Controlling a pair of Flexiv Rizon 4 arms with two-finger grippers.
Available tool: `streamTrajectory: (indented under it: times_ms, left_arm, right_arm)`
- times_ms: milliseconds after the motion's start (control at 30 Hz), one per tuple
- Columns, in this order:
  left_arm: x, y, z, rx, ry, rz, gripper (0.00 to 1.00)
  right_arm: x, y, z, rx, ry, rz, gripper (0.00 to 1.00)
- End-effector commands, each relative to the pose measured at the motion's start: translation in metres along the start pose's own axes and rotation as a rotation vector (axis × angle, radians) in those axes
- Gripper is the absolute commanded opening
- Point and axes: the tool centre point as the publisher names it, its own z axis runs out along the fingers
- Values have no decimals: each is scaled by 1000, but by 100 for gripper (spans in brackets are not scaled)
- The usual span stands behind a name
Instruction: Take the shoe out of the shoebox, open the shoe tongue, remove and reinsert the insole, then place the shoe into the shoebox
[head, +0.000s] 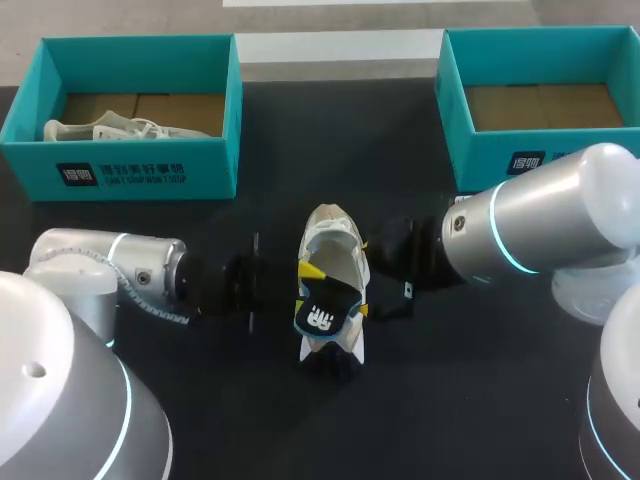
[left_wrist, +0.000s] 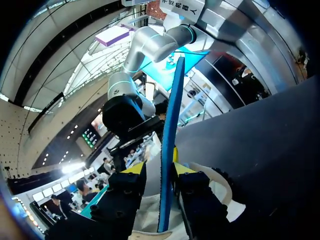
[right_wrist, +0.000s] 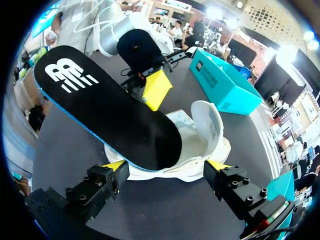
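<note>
A white shoe (head: 335, 235) lies on the black table between two teal shoeboxes, also seen in the wrist views (right_wrist: 207, 125) (left_wrist: 220, 186). Its black insole (head: 320, 318) with a blue edge is tucked toe-first into the shoe, its heel end raised (right_wrist: 100, 110). My left gripper (head: 305, 290) comes in from the left. The insole (left_wrist: 170, 140) stands edge-on between its fingers (left_wrist: 160, 170), against one finger, with a gap to the other. My right gripper (head: 366, 278) is wide open at the shoe's right side, the shoe just ahead of its fingers (right_wrist: 165, 167).
The left shoebox (head: 140, 170) at the back left holds another white shoe (head: 110, 128); the same box shows beyond the shoe (right_wrist: 222, 82). The right shoebox (head: 480, 150) at the back right shows only its cardboard floor. Bare black table surrounds the shoe.
</note>
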Motion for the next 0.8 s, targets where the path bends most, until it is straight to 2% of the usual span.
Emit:
streamTrajectory:
  times_ms: [33, 200, 600, 800]
  left_arm:
    - [7, -1, 4, 1, 2, -7, 0]
    - [11, 8, 6, 3, 7, -3, 0]
    - [15, 47, 5, -29, 23, 26, 0]
    - [14, 55, 0, -54, 1, 16, 0]
  right_arm:
    - [3, 0, 1, 0, -7, 1, 100]
    - [3, 0, 1, 0, -7, 1, 100]
    - [3, 0, 1, 0, -7, 1, 100]
    - [3, 0, 1, 0, -7, 1, 100]
